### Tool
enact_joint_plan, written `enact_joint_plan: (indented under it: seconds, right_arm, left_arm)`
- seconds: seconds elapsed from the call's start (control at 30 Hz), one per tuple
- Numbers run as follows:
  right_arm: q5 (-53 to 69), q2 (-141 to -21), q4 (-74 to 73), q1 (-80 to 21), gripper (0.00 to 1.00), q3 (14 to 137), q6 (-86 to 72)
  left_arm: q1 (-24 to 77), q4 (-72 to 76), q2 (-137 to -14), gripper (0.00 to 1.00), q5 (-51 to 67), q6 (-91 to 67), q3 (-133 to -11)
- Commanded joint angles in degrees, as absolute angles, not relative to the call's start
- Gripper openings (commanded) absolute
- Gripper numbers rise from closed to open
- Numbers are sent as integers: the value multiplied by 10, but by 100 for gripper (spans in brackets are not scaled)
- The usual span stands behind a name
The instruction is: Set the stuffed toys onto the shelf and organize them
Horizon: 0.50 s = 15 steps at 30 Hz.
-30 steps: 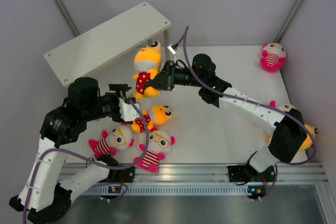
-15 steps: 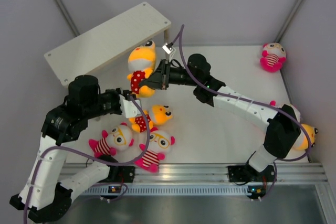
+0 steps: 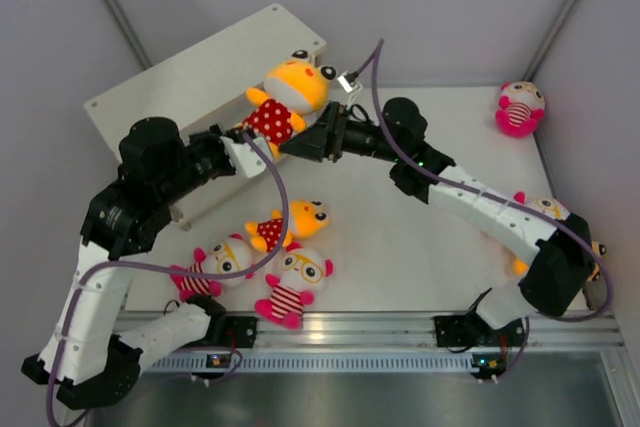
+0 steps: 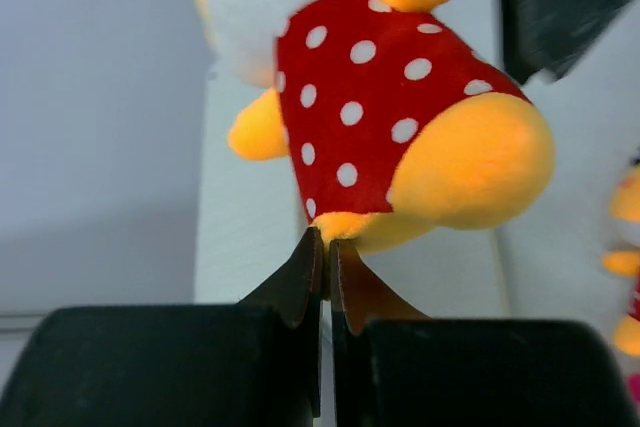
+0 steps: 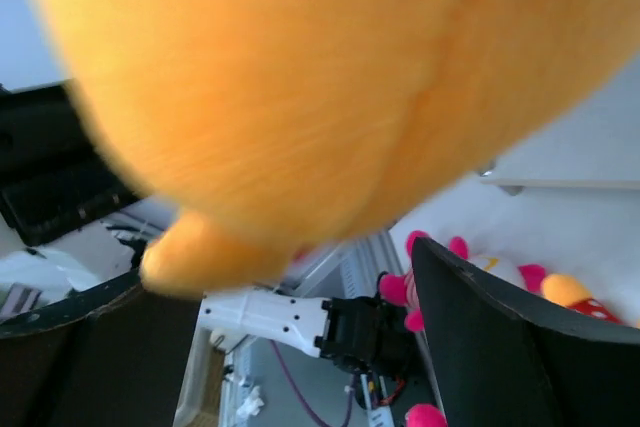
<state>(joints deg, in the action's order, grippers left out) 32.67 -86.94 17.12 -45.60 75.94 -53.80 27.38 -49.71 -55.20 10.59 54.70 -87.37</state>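
Orange stuffed toy (image 3: 284,102) tilted, head up-right; right gripper (image 3: 296,142) lets it go, left gripper (image 4: 325,249) closed at foot.

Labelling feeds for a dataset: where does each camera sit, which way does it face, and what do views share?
Top external: above and behind, looking down at table, shelf, toys; left arm and right arm show.
Left wrist: on the left arm, looking along the shut left gripper at the orange toy's dotted shirt.
Right wrist: on the right arm, looking past the right gripper; the toy fills it.
Shared: all three show that orange toy.
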Motion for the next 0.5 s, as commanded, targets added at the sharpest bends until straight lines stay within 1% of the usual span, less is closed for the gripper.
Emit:
enact_joint_plan:
  seconds: [0.0,0.03,0.1,0.23,0.27,0.33,0.37,0.4,0.47]
  right_arm:
    - [288,-761,124,-409,84,738,-484]
    - [278,-748,104,-403,85,737,-469]
    - [251,-712,52,-397,86,739,-432]
    - [245,-669,4,-383,87,736,-401]
    - [243,-652,2,-377,87,735,-392]
    - [230,-637,-34,-357,87,734,-383]
    - [224,-622,-58,-351,87,735,-370]
    - [213,-618,-68,-345,87,737,-363]
    - [207,-604,-90,-337,87,738,-347]
  left_arm:
    - [275,-304,-576,0,5,546,-916]
    - [275,-234,-581,0,-39,555,-918]
    - [275,-185,-601,0,-67,584,-925]
    - [274,-185,-657,0,-156,604,-1011]
    - [273,-210,-668,0,-201,607,-1019]
    - [267,-256,-707,0,-250,601,-1047]
    - [262,-338,-742,0,-277,577,-1062]
    - [255,-378,-764,0,-314,560,-1080]
    - [229,-461,-818,0,-327,516,-1145]
